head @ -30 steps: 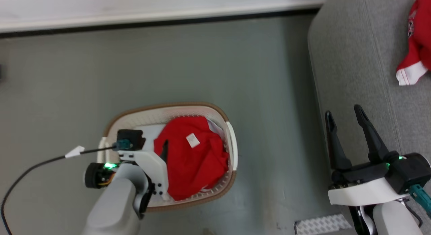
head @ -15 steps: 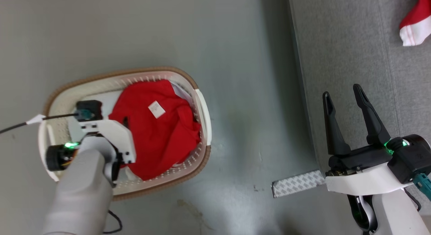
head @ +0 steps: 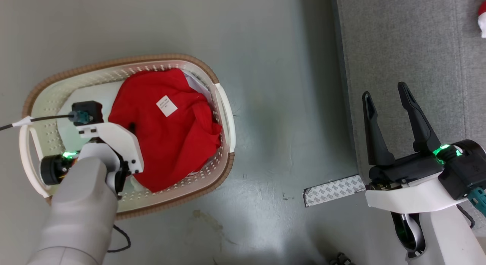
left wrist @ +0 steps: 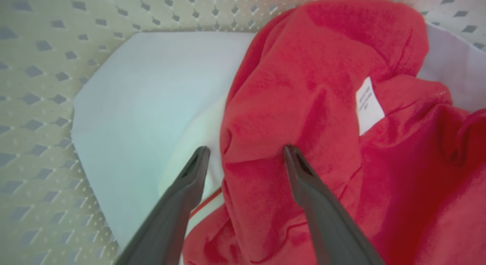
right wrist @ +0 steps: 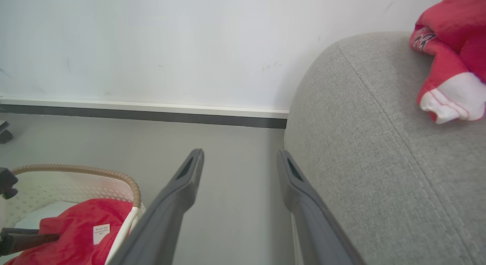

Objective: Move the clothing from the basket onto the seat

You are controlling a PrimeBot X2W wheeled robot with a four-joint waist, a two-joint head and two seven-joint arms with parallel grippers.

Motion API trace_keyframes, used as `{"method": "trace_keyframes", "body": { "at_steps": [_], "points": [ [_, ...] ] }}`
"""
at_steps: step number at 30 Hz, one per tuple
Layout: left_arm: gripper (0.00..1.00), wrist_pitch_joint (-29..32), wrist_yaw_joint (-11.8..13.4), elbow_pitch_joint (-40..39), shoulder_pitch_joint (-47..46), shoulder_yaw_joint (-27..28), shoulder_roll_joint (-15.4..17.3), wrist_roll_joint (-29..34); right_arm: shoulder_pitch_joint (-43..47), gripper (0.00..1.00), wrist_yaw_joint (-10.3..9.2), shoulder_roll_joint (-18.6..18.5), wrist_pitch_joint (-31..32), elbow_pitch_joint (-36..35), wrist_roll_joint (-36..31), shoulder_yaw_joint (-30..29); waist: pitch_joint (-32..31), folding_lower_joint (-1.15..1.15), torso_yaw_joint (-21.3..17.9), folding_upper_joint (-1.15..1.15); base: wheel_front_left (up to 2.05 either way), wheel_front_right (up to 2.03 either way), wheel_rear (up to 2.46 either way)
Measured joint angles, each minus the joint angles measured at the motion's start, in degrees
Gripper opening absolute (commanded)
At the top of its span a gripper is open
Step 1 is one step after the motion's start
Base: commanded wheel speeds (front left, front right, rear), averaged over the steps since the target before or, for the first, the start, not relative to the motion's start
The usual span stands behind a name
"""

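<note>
You had the left end effector (left wrist: 246, 148) down inside the basket (head: 114, 62), jaws spread wide & gripping nothing. One finger was over the pale cloth (left wrist: 144, 86), the other over the red garment (left wrist: 322, 105), w/ the garment's folded edge btwn them. Can't tell whether either tip touched fabric. The red garment lay bunched across the middle & right side of the basket in the head view, on top of the pale cloth, its small white label (head: 166, 106) facing up. A black cable (head: 41, 119) ran from the wrist out over the basket's left handle. The basket sat on the grey floor (head: 273, 86), well apart from the sofa (head: 398, 48). Your right end effector (head: 384, 90) hung off to the right, also wide open & empty, fingers pointing up the head view over the sofa's front edge. A patch of patterned tape (head: 332, 190) lay on the floor just beside the sofa's base. Farther back, a second red garment (right wrist: 452, 48) w/ a white cuff rested on the sofa. Behind it all ran the white wall (right wrist: 152, 41) w/ a dark strip at its foot.
</note>
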Motion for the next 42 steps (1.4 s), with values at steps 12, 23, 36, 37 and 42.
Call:
{"method": "trace_keyframes", "body": {
  "at_steps": [12, 23, 36, 37, 42],
  "points": [
    [1.00, 0.7, -2.8, 1.2, -2.0, -0.7, -0.2, -1.0, -0.9, 1.00, 0.00, 0.0, 0.0, 0.1, 0.5, 0.9, 2.3, 0.00, -0.4, 0.00, 0.00, 0.00, 0.00],
    [1.00, -4.6, -4.0, 0.7, -5.1, -2.7, -0.1, -0.5, -1.0, 1.00, 0.00, 0.0, 0.0, 0.1, 0.5, 0.8, 4.2, -0.01, -0.8, 0.00, 0.00, 0.00, 0.00],
    [1.00, -5.8, -3.3, 1.5, -6.7, -6.2, -0.3, 1.2, -1.8, 1.00, 0.00, 0.0, 0.0, -0.2, 0.5, 1.4, 6.5, -0.01, -1.4, 0.00, 0.00, 0.00, 0.00],
    [1.00, -6.1, -3.3, 1.6, -6.7, -6.5, -0.2, 1.4, -1.8, 1.00, 0.00, 0.0, 0.0, -0.2, 0.5, 1.4, 6.6, -0.01, -1.5, 0.00, 0.00, 0.00, 0.00],
    [0.00, -6.8, -3.3, 1.9, -6.8, -7.7, -0.1, 1.8, -1.9, 1.00, 0.00, 0.0, 0.0, -0.2, 0.5, 1.4, 7.0, -0.01, -1.6, 0.00, 0.00, 0.00, 0.00]
  ]
}}
